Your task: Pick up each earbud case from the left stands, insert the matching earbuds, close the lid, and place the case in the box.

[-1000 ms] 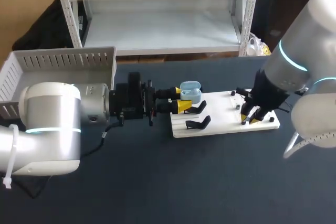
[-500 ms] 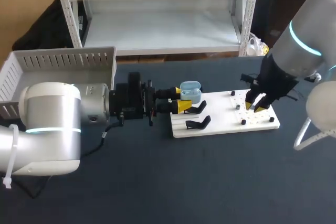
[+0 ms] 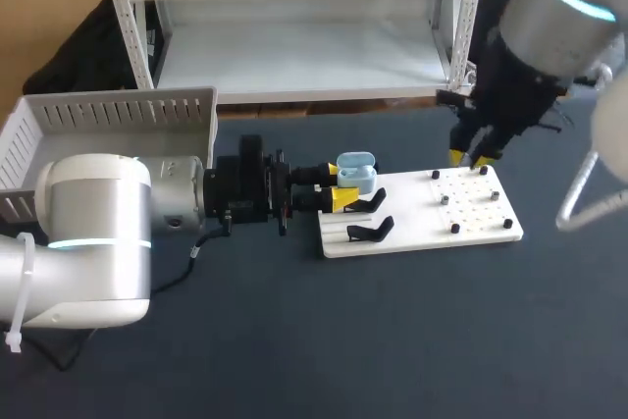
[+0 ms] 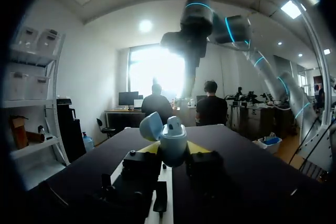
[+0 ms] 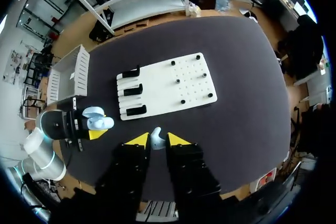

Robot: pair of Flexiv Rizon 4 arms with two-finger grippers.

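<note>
My left gripper point(image 3: 339, 185) is shut on a pale blue earbud case point(image 3: 357, 174), held level over the left end of the white board point(image 3: 422, 233). In the left wrist view the case point(image 4: 173, 145) stands between the yellow fingertips point(image 4: 149, 148) with its lid point(image 4: 150, 126) open. My right gripper point(image 3: 469, 157) hangs high over the board's far edge. In the right wrist view it point(image 5: 157, 140) is shut on a small pale earbud point(image 5: 156, 138), far above the table, with the board point(image 5: 165, 85) and the case point(image 5: 97, 123) below it.
Black stands point(image 3: 371, 232) line the board's left part, and small black pegs point(image 3: 455, 229) dot its right part. A grey slatted box point(image 3: 108, 120) stands at the table's far left behind my left arm. Dark tabletop point(image 3: 392, 340) lies open in front.
My right gripper has lifted off the board's peg area and gone up and toward the far edge, still pinched shut. The left arm and the case have not moved.
</note>
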